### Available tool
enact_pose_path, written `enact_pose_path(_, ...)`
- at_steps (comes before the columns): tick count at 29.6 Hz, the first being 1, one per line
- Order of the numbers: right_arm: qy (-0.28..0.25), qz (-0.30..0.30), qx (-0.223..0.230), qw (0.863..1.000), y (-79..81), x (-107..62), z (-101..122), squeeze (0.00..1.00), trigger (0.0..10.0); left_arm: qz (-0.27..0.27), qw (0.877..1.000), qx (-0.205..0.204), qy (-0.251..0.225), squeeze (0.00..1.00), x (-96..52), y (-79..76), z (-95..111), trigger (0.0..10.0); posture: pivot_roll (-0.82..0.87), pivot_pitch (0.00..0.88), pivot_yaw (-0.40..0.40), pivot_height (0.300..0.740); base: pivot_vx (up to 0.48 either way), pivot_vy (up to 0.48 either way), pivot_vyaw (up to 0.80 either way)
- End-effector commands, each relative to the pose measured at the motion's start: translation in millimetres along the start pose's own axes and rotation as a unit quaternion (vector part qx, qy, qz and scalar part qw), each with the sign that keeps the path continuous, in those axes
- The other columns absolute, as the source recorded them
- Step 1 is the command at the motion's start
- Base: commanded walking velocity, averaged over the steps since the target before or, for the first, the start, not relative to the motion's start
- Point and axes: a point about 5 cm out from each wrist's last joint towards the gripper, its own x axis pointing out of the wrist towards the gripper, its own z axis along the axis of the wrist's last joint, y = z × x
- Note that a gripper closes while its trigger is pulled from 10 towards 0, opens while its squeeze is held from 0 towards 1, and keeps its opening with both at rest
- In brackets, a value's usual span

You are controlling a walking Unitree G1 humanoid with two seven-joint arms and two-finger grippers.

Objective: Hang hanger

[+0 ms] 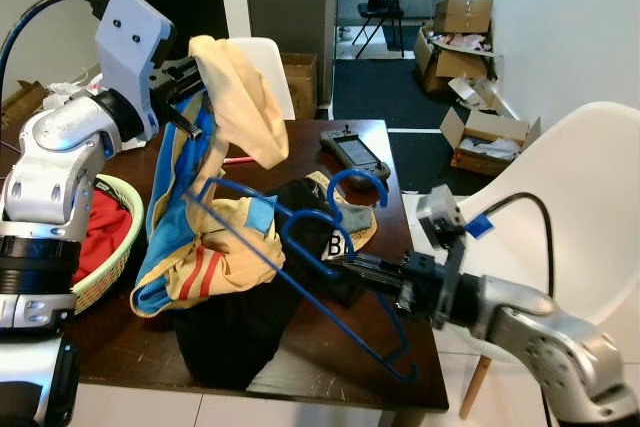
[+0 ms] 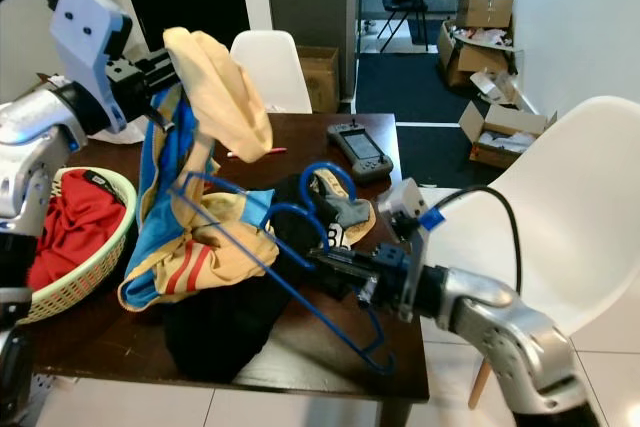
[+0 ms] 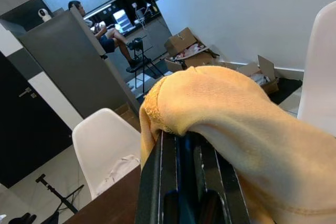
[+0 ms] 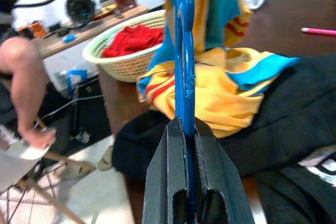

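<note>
The right gripper (image 1: 352,269) is clamped tight on the blue hanger (image 1: 300,247), its fingers pinching a bar of the frame edge-on, as the right wrist view shows. It hangs over the near right part of the table (image 1: 380,142). The hanger stands tilted above the table, its hook curling up toward the table's middle, its far arm in front of the shirt (image 1: 200,237).

The left gripper (image 1: 190,87) is raised over the table's left side, fingers closed on a yellow fold of the shirt, which drapes over them and hangs down in yellow, blue and red onto the table. A black garment (image 1: 235,327) lies on the table under the shirt and spills off its near edge.

A basket (image 1: 110,267) of red cloth sits at the table's left edge, a handheld device (image 1: 352,152) at its far side, and a white chair (image 1: 560,207) just right of the table.

Risks, as I judge them: the right grip is narrow and off-centre, so the hanger may twist or slip as the shirt's weight comes on. The hanger's low corner sits near the black garment and could snag it. The left hold is only a bunched fold; if it slips, the shirt drops to the table.
</note>
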Motion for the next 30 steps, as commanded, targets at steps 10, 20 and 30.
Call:
enact_pose_path(10,-0.011,-0.053,-0.01,0.998,-13.9,-0.7,7.6,0.0,10.0,-0.005,1.0,0.013,-0.015,0.0,1.0,0.6,8.2,10.0,0.08,0.001,0.067,0.74,0.0,0.0,0.0)
enact_pose_path(20,-0.088,0.026,0.01,0.996,5.8,9.7,22.6,0.0,10.0,-0.019,1.0,0.021,-0.01,0.0,5.1,-11.0,5.2,10.0,0.08,0.0,0.074,0.74,0.0,0.0,0.0)
enact_pose_path(30,-0.048,0.049,0.005,0.998,12.7,18.8,13.3,0.0,10.0,-0.029,0.998,0.056,-0.005,0.0,7.5,-16.3,6.1,10.0,0.08,0.0,0.07,0.74,0.0,0.0,0.0)
